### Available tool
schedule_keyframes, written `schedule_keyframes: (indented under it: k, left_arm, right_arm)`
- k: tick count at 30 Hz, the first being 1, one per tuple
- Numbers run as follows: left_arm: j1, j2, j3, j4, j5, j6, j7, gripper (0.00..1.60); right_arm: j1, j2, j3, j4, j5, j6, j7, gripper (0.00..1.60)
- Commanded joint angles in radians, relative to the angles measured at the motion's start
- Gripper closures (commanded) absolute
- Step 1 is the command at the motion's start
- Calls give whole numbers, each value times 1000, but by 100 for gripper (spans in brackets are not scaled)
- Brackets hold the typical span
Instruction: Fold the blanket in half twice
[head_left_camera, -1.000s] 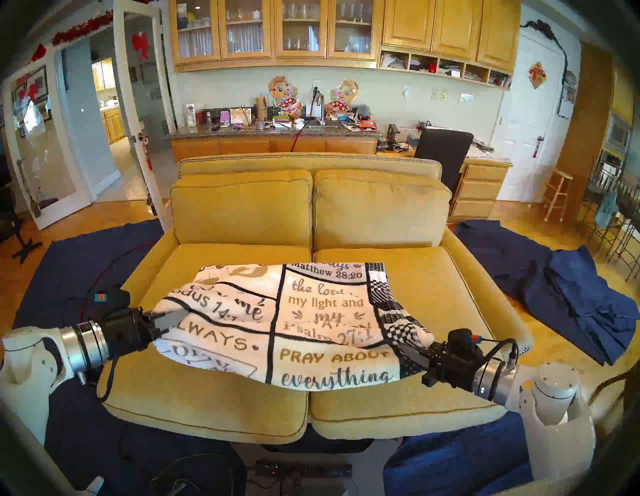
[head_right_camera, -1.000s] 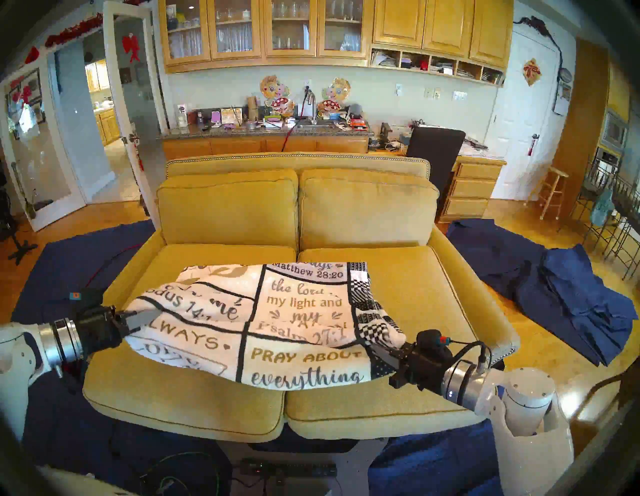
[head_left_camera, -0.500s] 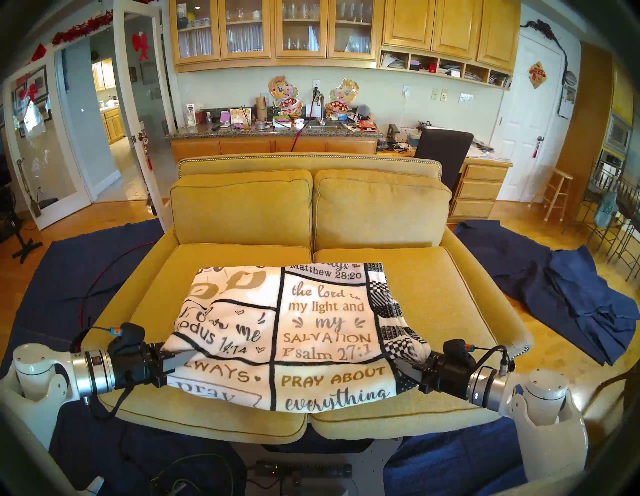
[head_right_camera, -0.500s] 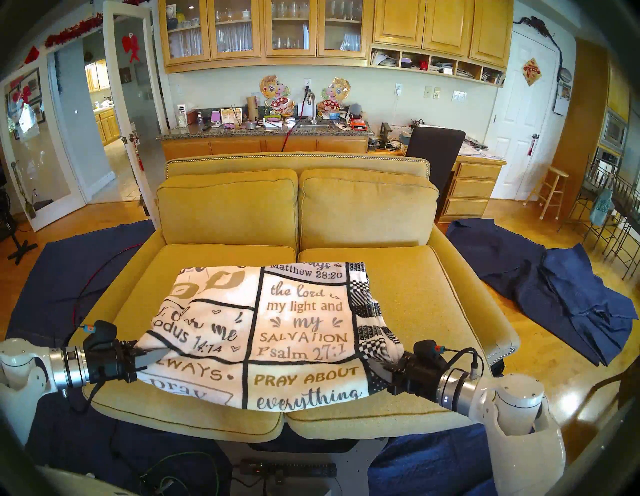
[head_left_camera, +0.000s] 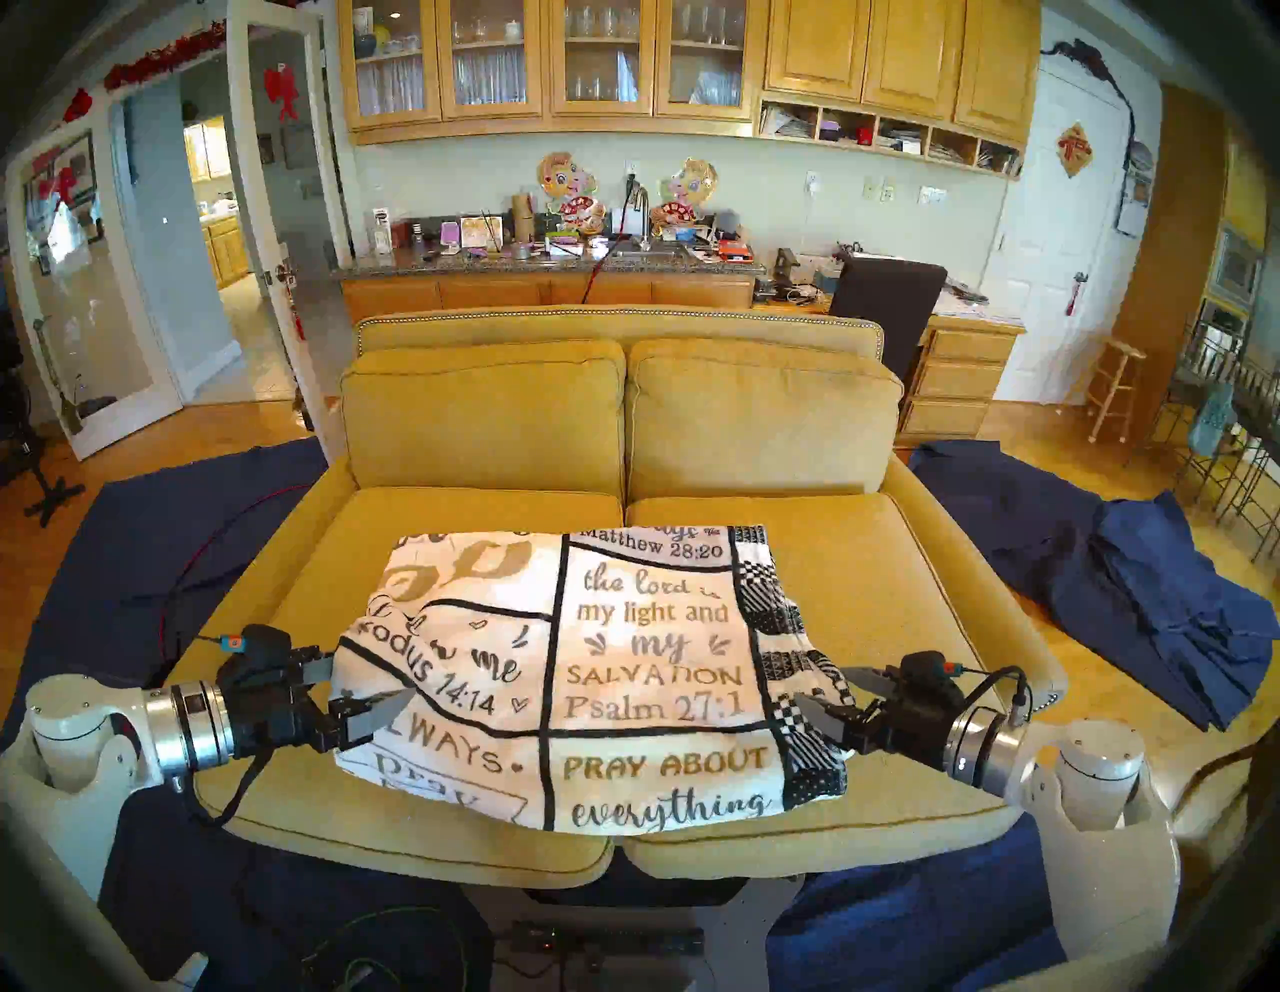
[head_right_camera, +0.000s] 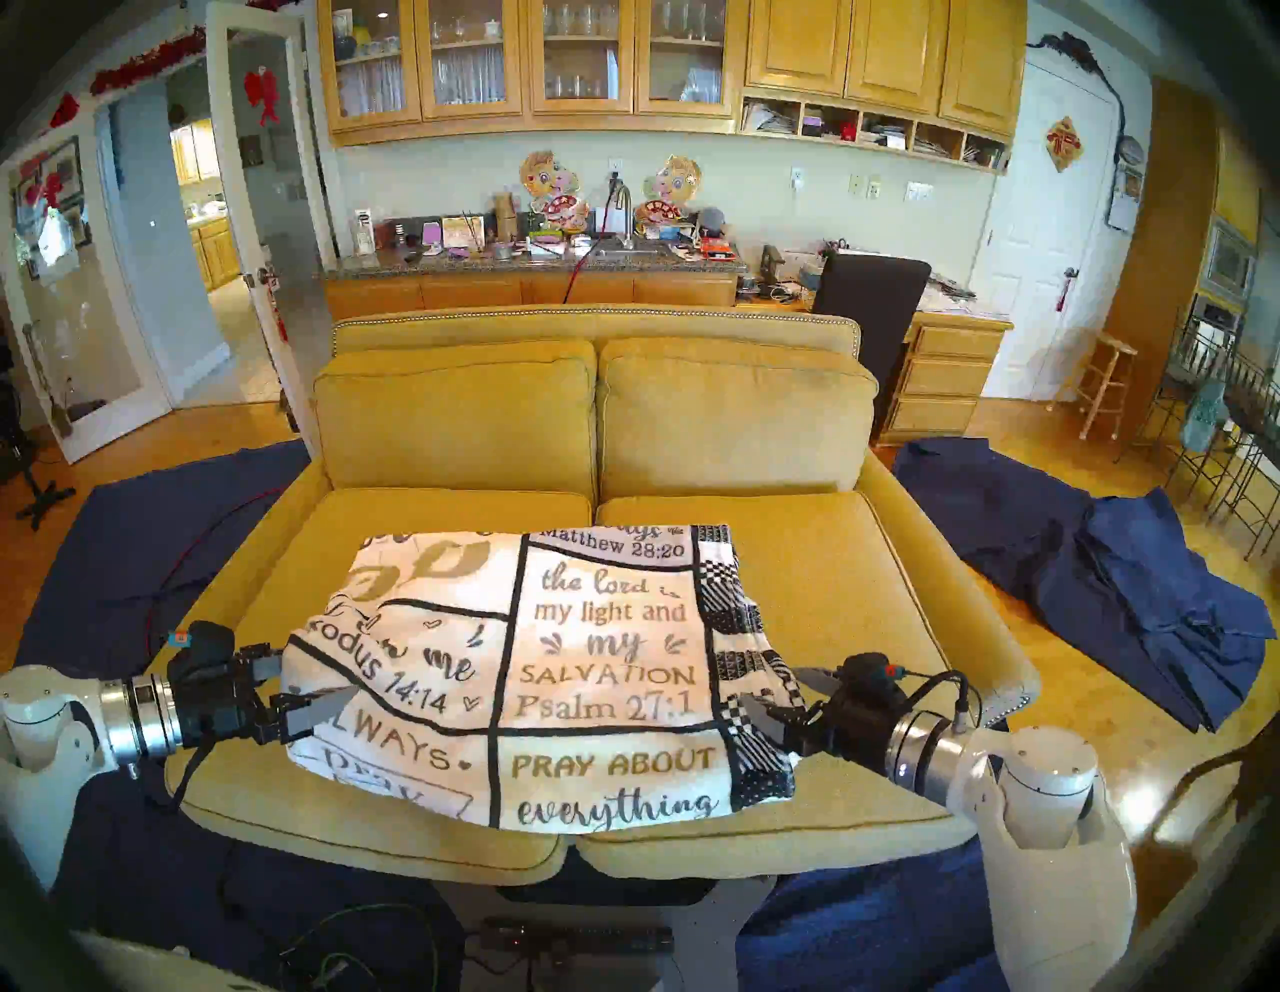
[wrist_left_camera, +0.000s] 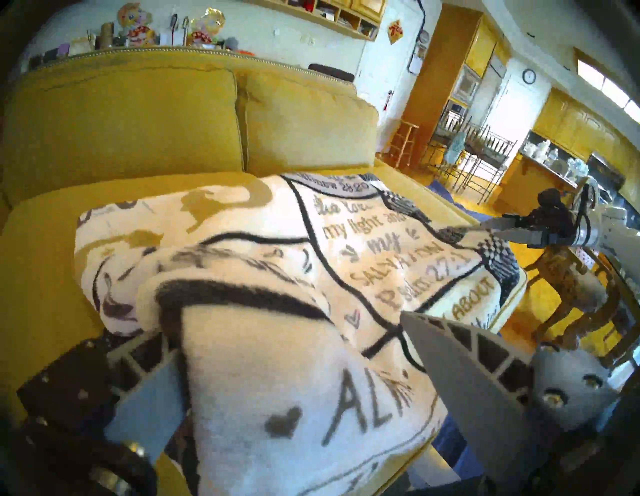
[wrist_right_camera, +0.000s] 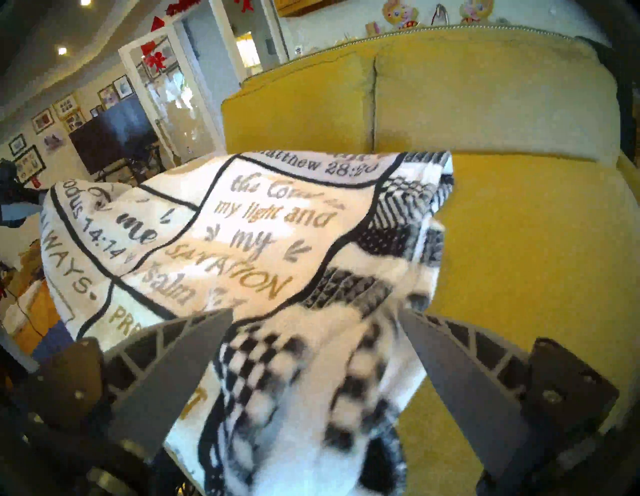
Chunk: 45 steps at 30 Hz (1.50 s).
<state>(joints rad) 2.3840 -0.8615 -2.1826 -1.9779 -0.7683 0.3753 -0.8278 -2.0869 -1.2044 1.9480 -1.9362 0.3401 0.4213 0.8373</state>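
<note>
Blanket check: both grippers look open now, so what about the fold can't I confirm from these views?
- Blanket layer count: lower layers hidden beneath the top layer, head views.
- Near hem: lies just short of the sofa front edge, head views.
- Cloth between left gripper fingers: blurred, contact unclear.
- Corner at right gripper: motion-blurred.

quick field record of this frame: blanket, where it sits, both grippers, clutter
blanket: folded, text side up, lying on the sofa seat, front edge near the seat's front edge
sofa: yellow, two seat cushions, blanket spans the seam
left gripper: open, jaws astride the blanket's left edge
right gripper: open, jaws astride the checkered right edge
held: nothing clamped by either gripper
navy cloths: on the floor both sides of the sofa
</note>
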Motion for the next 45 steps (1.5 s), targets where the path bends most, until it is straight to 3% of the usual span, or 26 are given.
schedule_keyframes:
  k: [1,7,13,16,18,20,24,29,30,31,39,40,41,42,43,45]
  left_arm:
    - [-108,14,-63,-38,-80,30,27,0]
    - [-163,23,-102,-48,-149,87,80,0]
    - [-212,46,-96,-50,-195,155,165,0]
    - [-252,59,-56,-54,-204,245,266,0]
    - [-256,63,-50,-52,-196,260,263,0]
    - [-264,77,-23,-63,-199,330,335,0]
    - [-283,99,30,-53,-209,397,396,0]
    - [-333,121,85,-37,-245,530,488,0]
    - [-336,126,96,-31,-251,521,503,0]
    - [-360,125,108,-25,-256,565,523,0]
    - [-418,139,171,28,-312,585,634,0]
    - [-454,133,190,44,-314,585,648,0]
    - [-424,143,175,40,-326,585,660,0]
    - [-463,135,196,61,-329,585,676,0]
    - [-444,145,187,64,-342,585,688,0]
    - [-480,143,204,92,-355,585,715,0]
  right_arm:
    - [81,24,55,-75,29,2,-5,0]
    - [109,34,62,-98,40,24,-13,0]
    - [134,41,46,-97,52,64,-16,0]
    - [169,37,18,-75,67,108,-22,0]
    - [176,35,10,-69,67,112,-25,0]
    - [195,23,-9,-49,73,132,-36,0]
    - [224,9,-36,-11,82,172,-57,0]
    - [264,2,-61,39,84,220,-86,0]
    - [271,1,-65,47,85,227,-91,0]
    - [281,-3,-69,57,87,237,-96,0]
    - [321,-8,-90,100,85,268,-123,0]
    - [325,-8,-92,104,85,271,-125,0]
    - [327,-9,-94,107,85,273,-128,0]
    - [330,-9,-96,110,85,276,-130,0]
    - [333,-10,-98,113,85,278,-132,0]
    - [338,-12,-101,118,85,282,-137,0]
